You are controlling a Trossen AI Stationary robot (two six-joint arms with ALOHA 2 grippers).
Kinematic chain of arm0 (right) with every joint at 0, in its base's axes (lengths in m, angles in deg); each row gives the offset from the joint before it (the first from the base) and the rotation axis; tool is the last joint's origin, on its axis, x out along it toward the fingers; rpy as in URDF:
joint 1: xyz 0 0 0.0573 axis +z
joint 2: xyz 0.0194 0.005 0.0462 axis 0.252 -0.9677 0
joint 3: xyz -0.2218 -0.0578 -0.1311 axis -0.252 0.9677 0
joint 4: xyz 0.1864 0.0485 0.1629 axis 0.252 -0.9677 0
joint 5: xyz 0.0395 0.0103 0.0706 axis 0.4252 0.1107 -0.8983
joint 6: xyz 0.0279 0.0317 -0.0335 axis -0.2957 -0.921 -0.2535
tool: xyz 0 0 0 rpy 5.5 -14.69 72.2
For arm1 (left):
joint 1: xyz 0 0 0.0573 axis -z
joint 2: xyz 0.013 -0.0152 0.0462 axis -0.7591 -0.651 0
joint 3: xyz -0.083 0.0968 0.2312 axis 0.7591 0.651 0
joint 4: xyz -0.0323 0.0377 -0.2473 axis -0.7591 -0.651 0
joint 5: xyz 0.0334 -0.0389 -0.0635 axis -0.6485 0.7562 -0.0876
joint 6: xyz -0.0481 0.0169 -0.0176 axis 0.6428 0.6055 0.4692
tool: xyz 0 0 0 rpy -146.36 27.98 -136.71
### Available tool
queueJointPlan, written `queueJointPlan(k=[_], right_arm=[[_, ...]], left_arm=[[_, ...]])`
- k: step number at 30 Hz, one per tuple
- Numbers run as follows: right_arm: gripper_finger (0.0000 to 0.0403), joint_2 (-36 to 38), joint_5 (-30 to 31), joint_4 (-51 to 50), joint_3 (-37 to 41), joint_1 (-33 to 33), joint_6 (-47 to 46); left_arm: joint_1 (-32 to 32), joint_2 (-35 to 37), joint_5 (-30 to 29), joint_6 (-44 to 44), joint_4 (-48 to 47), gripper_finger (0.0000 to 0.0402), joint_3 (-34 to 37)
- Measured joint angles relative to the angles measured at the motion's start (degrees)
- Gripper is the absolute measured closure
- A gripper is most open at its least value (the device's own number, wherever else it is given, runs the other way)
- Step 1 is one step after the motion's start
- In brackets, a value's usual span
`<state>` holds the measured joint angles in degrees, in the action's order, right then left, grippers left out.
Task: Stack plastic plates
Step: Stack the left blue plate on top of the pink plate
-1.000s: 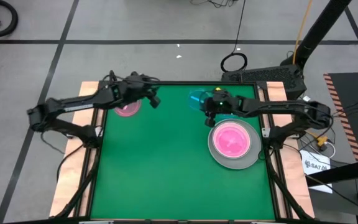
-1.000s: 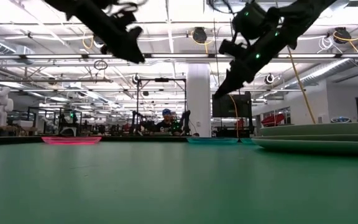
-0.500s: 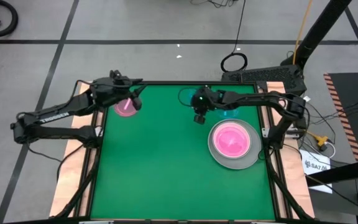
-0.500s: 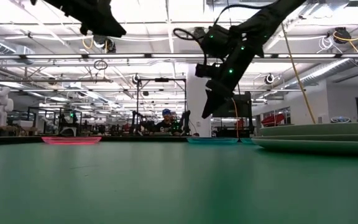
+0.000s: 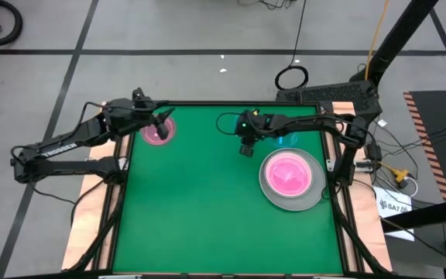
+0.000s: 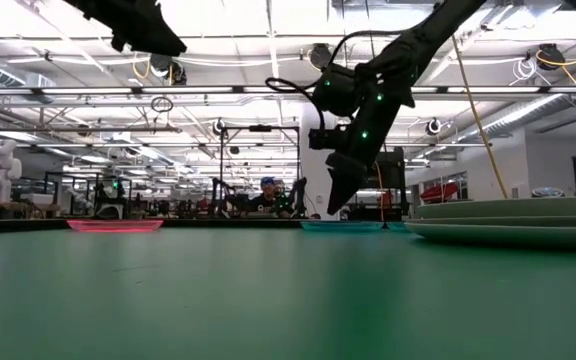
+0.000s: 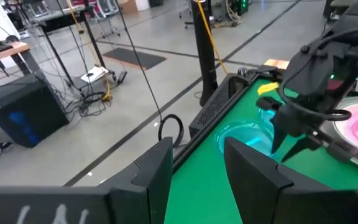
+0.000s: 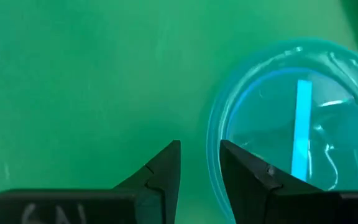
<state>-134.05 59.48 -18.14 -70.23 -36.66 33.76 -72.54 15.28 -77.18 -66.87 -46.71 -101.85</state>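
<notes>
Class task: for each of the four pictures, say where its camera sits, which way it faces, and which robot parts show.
High: overhead, facing down; both arms, pink plate, plate stack.
Low: tabletop level, facing the room; both arms overhead.
Left wrist: on left arm, facing across; own jaws, right gripper.
Right wrist: facing down at green table; own jaws.
Shared: blue plate, both wrist views.

Desk (image 5: 207, 209) top is a matt green mat, smooth, with bare wood-look boards at the side edges (image 5: 99, 186). Blue plate (image 8: 291, 118) is clear glossy plastic with light glints; pink plate (image 5: 289, 172) looks translucent plastic on a grey plate (image 5: 268, 190), probably matt plastic. Right fingers (image 8: 247, 171) are dark matt plastic, slightly grainy.
</notes>
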Motion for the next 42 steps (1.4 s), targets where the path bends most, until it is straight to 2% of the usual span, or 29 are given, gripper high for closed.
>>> queueJointPlan(k=[4, 13, 22, 25, 27, 31, 38, 42], right_arm=[[0.0298, 0.07, 5.72, 2.69, 0.0, 0.08, 1.36], [0.0294, 0.75, 5.68, 3.67, 0.0, 0.45, 0.31], [0.0224, 1.47, 4.52, 3.06, 0.02, 2.6, 1.94], [0.0212, 2.38, 8.09, 2.19, -0.43, 3.43, 2.08], [0.0207, 2.79, 10.49, -0.57, -2.02, 3.89, 2.14], [0.0202, 3.09, 10.57, -5.91, -6.08, 4.31, -0.22], [0.0208, 1.57, 8.48, -3.56, -4.79, 4.31, -4.03], [0.0208, -0.96, 8.41, -3.2, -3.92, 4.31, -4.69]], left_arm=[[-0.03, 0.16, -0.19, -0.27, -1.34, 0.0249, 0.0], [-0.07, 0.11, -1.22, -2.45, -4.22, 0.0249, 0.0], [-0.07, 0.11, -4.81, -1.03, -6.1, 0.0249, 0.0], [-0.07, 0.11, -5.26, -0.58, -7.35, 0.0249, 0.0], [-0.07, 0.11, -6.94, 0.36, -8.63, 0.0249, 0.0], [-0.07, 0.11, -11.2, 1.55, -12.41, 0.0249, 0.0], [-0.07, 0.11, -17.82, 5.01, -17.48, 0.0249, 0.0], [-0.07, 0.11, -19.3, 7.3, -21.1, 0.0249, 0.0]])
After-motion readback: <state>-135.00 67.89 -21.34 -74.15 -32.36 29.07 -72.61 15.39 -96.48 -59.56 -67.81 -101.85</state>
